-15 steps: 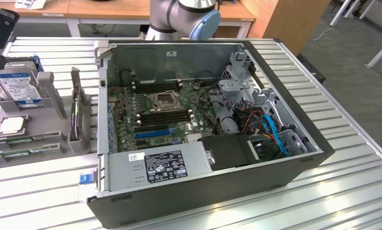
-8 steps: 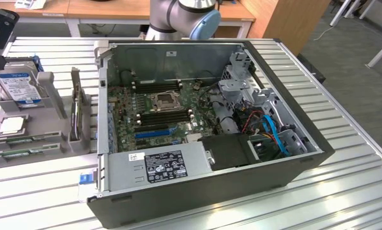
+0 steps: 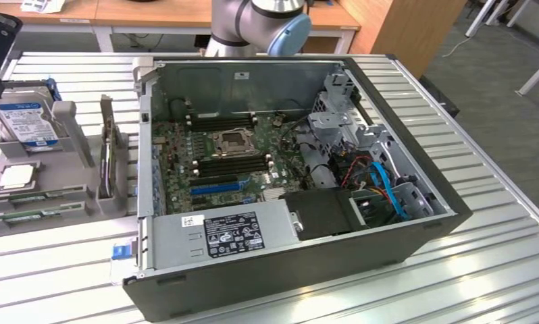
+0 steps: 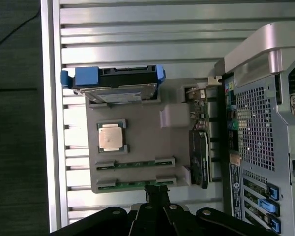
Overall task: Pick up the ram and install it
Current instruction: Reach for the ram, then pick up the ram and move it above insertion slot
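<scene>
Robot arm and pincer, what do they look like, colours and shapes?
The arm is a silver-grey tube with a rounded light-blue cap on its joint. The pincer is matte black: narrow fingers on a black body with angled link bars and round bolt heads.

The exterior view is taken from a raised, oblique position off the arm. The open black computer case (image 3: 251,283) on the ribbed metal table (image 3: 485,270) is covered whole from moderate range. The wrist view is directed straight down past the black gripper (image 4: 156,191), from well above the table. The grey plastic parts holder (image 4: 147,142) is recorded directly beneath the gripper. Both views share that holder, the table around it and the case wall nearest the holder.
</scene>
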{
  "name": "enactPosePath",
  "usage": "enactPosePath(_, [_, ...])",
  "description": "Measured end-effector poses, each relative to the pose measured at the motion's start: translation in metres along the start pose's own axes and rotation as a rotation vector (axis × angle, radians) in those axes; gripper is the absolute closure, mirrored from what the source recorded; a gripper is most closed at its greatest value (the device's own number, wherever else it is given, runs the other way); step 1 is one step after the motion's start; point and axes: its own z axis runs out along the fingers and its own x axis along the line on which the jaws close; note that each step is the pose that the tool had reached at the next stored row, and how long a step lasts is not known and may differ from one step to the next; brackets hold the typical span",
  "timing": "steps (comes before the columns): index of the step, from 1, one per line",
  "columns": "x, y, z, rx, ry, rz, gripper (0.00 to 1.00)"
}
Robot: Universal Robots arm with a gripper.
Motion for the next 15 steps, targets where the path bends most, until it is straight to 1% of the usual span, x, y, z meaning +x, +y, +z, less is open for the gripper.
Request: enactPosePath(15, [0.0006,0.0000,0.0000,-0.0001,0.0003,-0.006,0.90])
